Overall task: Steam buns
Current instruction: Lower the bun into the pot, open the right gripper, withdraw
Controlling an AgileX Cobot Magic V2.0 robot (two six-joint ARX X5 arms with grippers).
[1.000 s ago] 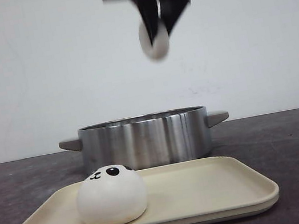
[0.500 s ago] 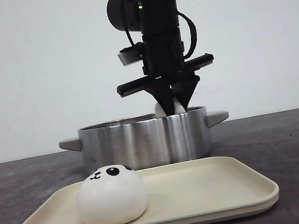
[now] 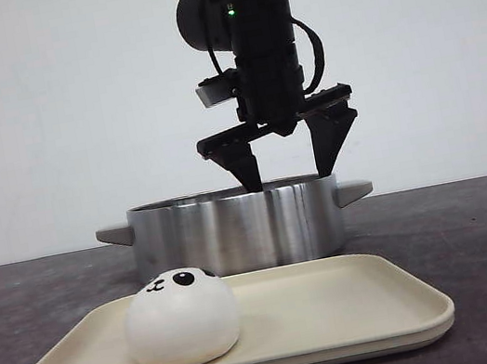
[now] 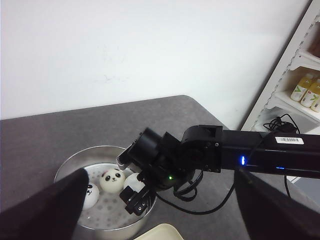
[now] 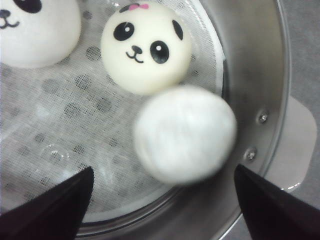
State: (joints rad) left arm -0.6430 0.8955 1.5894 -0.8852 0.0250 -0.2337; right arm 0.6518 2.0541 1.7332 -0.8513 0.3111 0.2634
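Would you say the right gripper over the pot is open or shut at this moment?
Open. The right gripper has its fingers spread wide above the pot with nothing between them; a bun lies below it in the pot.

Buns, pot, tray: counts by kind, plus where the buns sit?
Buns in the pot: 3 (pink-bow panda bun, blurred plain-side bun, bun at the edge)
Buns on the tray: 1 (panda bun)
Steel pot: 1
Beige tray: 1
Total: 6 things, 4 of them buns

Right gripper (image 3: pixel 288 174) spread wide, pointing down
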